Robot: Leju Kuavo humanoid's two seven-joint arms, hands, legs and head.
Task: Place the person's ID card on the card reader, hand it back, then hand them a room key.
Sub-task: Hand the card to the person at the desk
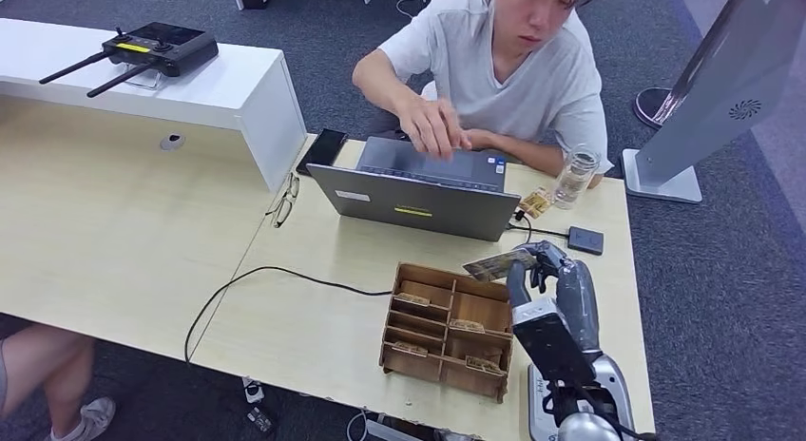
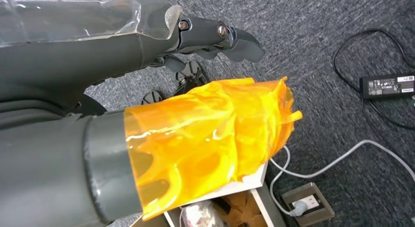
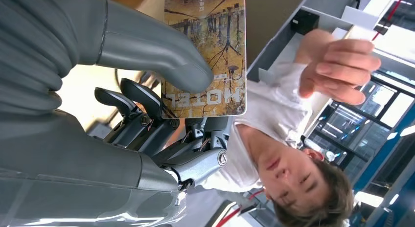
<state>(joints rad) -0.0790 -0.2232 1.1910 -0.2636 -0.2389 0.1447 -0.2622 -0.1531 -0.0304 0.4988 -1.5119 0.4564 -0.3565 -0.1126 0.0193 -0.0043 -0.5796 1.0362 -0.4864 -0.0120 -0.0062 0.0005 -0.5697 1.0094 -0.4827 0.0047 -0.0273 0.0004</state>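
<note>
**Room key held out, waiting to be taken**

The right hand [image 1: 544, 270] pinches a room key [image 1: 498, 263] — a card printed "HOTEL" [image 3: 205, 51] — between thumb and fingers, raised above the wooden card box [image 1: 447, 329] on the tabletop [image 1: 314, 336]. By the look of it this is the last step, the handover. The person [image 1: 504, 70] sits behind the laptop [image 1: 413, 201] with one hand [image 1: 432, 127] lifted over it, well apart from the card. The next move likely calls for carrying the card forward over the laptop and letting go only once the person grips it.

The left hand [image 2: 210, 41] hangs over the carpet with fingers held open, holding nothing. An orange cover hides part of it. The ID card and the card reader cannot be made out with certainty — the small black box [image 1: 585, 239] may be the reader.
</note>
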